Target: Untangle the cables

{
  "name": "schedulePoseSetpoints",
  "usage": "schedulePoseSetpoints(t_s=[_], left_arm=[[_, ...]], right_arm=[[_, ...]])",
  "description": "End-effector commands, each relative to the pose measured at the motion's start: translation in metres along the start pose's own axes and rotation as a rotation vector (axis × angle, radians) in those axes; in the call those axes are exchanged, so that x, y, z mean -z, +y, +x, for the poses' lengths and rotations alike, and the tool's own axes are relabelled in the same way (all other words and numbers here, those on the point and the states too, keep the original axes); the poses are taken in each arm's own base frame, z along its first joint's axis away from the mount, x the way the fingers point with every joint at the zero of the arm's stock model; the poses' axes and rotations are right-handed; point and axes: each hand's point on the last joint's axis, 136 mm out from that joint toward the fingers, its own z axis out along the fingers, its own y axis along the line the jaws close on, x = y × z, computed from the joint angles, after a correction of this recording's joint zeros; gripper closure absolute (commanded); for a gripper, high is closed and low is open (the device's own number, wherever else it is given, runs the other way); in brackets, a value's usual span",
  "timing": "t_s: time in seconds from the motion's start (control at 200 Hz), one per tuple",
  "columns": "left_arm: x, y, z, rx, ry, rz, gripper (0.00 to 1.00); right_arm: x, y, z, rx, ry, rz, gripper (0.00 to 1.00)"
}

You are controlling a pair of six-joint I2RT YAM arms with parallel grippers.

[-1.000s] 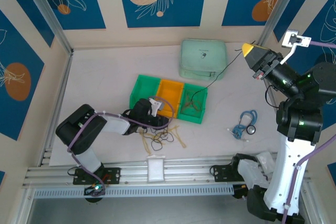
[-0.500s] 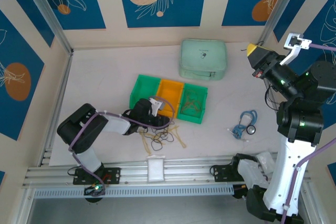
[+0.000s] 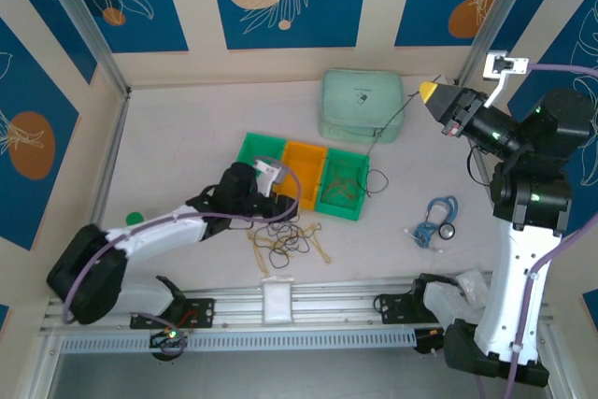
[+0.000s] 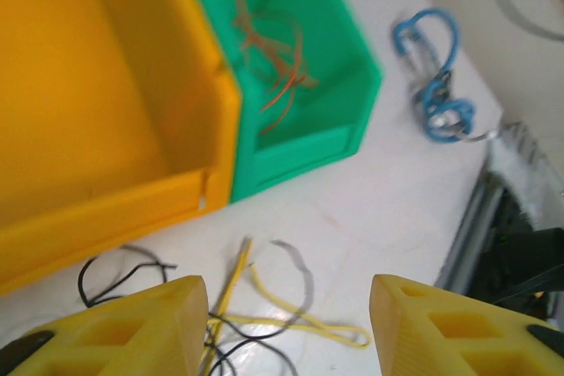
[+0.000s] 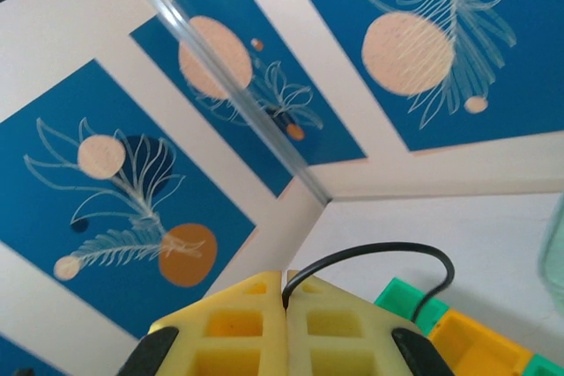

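Black and yellow cables [image 3: 285,242] lie tangled on the tabletop [image 3: 177,137] beside the bins [image 3: 245,151]; my left jaws hang apart above them; my right jaws clamp 1 black strand [image 5: 370,249]; light, limp, snag-prone stuff, I judge; I'd pinch a free end.

The left gripper [image 4: 286,305] is held low just in front of the orange bin [image 4: 88,85], jaws parted — the right gripper [image 3: 430,92] is raised well right of it, pinched onto a black cable [image 5: 379,246].
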Motion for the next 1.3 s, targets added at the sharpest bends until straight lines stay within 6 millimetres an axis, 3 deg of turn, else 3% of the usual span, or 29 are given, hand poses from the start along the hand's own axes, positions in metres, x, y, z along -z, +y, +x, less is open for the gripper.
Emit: schedulePoseSetpoints(t_s=[0.0, 0.125, 0.375, 0.53, 0.755, 0.975, 1.165, 1.29], left_arm=[[0.026, -0.014, -0.006, -0.046, 0.004, -0.021, 0.53], [0.046, -0.03, -0.017, -0.096, -0.04, 0.003, 0.59], [0.067, -0.045, -0.028, -0.128, -0.094, 0.022, 0.59], [0.075, -0.037, -0.028, -0.111, -0.086, -0.047, 0.58], [0.091, -0.023, -0.022, -0.091, -0.064, -0.157, 0.53], [0.118, -0.01, -0.023, -0.086, -0.096, -0.262, 0.51], [0.134, -0.001, -0.022, -0.078, -0.119, -0.314, 0.51], [0.139, 0.001, -0.022, -0.077, -0.13, -0.323, 0.5]], right_arm=[[-0.003, 0.031, 0.011, 0.017, 0.069, -0.126, 1.0], [-0.021, 0.048, 0.028, 0.009, 0.152, -0.228, 1.0], [-0.063, 0.069, 0.063, -0.01, 0.3, -0.351, 1.0], [-0.084, 0.073, 0.076, -0.017, 0.347, -0.383, 1.0], [-0.118, 0.063, 0.087, -0.047, 0.403, -0.401, 1.0], [-0.157, 0.038, 0.103, -0.086, 0.458, -0.401, 1.0], [-0.194, -0.007, 0.133, -0.173, 0.536, -0.354, 1.0], [-0.207, -0.036, 0.151, -0.219, 0.563, -0.3, 1.0]])
